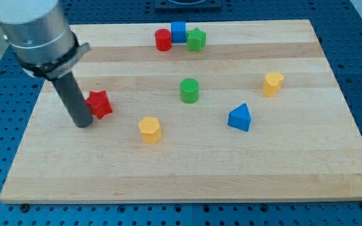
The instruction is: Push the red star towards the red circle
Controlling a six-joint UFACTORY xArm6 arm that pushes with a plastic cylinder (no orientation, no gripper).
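The red star [98,103] lies on the wooden board at the view's left. The red circle [163,39] stands near the view's top, left of a blue cube [178,31]. My tip [83,124] rests on the board just left of and slightly below the red star, touching or nearly touching its left side. The dark rod rises from it up to the grey arm body at the view's top left.
A green star [196,39] sits right of the blue cube. A green cylinder [189,90] is at the centre. A yellow block [150,129] lies below centre, another yellow block [272,83] at the right, a blue triangle [240,117] between them. The board's edge [187,199] is below.
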